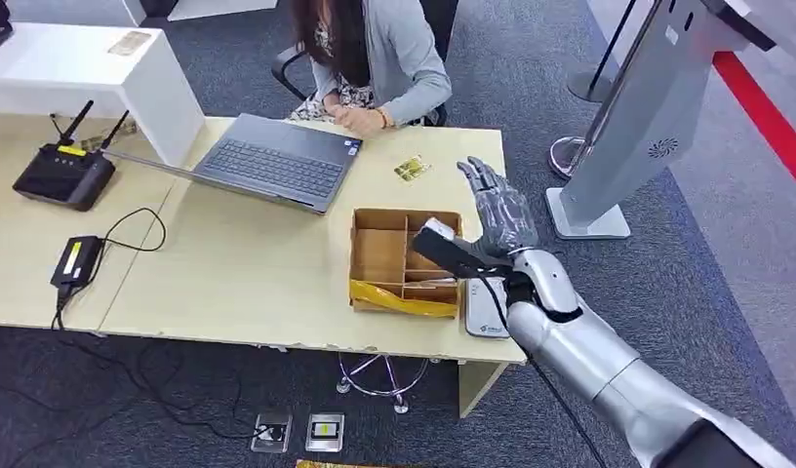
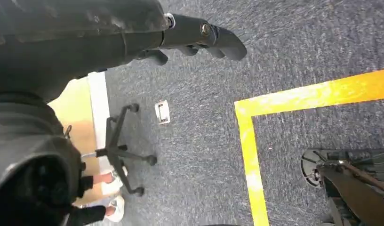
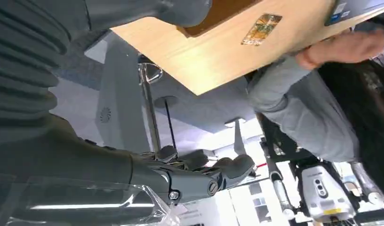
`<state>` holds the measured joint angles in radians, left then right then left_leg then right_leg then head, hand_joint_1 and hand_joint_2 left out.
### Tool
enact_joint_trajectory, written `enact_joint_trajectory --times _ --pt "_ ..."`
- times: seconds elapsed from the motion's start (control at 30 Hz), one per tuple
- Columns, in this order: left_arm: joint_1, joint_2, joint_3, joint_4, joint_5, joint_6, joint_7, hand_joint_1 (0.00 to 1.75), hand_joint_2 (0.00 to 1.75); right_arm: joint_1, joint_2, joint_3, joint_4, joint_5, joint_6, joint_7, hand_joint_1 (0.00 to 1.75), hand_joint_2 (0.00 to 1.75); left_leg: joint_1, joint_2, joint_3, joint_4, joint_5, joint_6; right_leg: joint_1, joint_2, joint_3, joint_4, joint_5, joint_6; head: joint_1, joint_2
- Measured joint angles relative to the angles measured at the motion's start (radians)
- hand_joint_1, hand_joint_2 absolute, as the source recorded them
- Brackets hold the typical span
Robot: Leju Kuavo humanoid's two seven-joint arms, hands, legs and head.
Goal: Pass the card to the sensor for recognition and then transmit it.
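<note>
- Sensor (image 1: 485,310), a white flat device, lies at the table's (image 1: 238,283) near edge, touching the cardboard box (image 1: 404,259).
- Right hand (image 1: 498,205) is raised above the box's far right corner, fingers apart, holding nothing.
- Card (image 1: 412,169) lies flat on the table just beyond the box, near the laptop (image 1: 277,159).
- Left hand (image 2: 199,40) hangs over carpet, fingers loosely bent, holding nothing.

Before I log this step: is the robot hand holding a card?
No. The right robot hand is open above the box; a card lies on the table.
</note>
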<state>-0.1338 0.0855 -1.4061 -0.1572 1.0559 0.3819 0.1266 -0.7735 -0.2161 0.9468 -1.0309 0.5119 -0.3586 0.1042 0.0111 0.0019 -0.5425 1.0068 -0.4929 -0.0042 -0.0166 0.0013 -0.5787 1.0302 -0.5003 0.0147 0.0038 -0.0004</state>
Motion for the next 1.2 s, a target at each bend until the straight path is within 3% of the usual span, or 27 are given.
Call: enact_joint_trajectory --times 0.3,0.5,0.77,0.9,1.2 --pt "0.003 0.004 0.0 0.0 0.009 0.024 0.0 0.0 0.0 0.134 -0.168 -0.047 -0.339 -0.024 -0.015 0.113 0.0 1.75 0.0 0.001 0.0 0.0 -0.001 0.0 0.0 0.0 0.0 0.0 0.0 0.0 -0.001 0.0" --pt "0.003 0.004 0.003 0.0 0.021 0.041 0.001 0.0 0.0 0.205 -0.219 -0.055 -0.468 -0.016 -0.03 0.135 0.0 1.75 0.0 0.001 0.0 0.0 -0.001 0.0 0.0 0.001 0.0 0.0 0.0 0.0 0.0 0.0" --pt "0.002 -0.009 0.005 0.0 0.054 0.081 0.037 0.0 0.0 0.293 -0.208 -0.025 -0.516 -0.024 -0.082 0.156 0.0 1.75 0.0 0.0 0.0 0.0 -0.001 0.0 0.0 0.0 0.0 0.0 0.0 0.0 -0.001 0.0" --pt "0.001 -0.023 0.012 -0.001 0.058 0.1 0.057 0.0 0.0 0.325 -0.171 0.004 -0.514 0.068 -0.127 0.172 0.0 1.75 0.0 0.0 0.0 0.0 -0.001 0.0 0.0 0.0 0.0 0.0 0.0 0.0 0.0 0.0" --pt "0.0 -0.042 0.013 -0.002 0.058 0.116 0.075 0.0 0.0 0.392 -0.102 0.039 -0.495 0.296 -0.114 0.219 0.0 1.75 0.0 0.0 -0.001 0.0 -0.001 0.0 0.0 0.0 0.0 0.0 -0.001 0.0 0.0 0.0"
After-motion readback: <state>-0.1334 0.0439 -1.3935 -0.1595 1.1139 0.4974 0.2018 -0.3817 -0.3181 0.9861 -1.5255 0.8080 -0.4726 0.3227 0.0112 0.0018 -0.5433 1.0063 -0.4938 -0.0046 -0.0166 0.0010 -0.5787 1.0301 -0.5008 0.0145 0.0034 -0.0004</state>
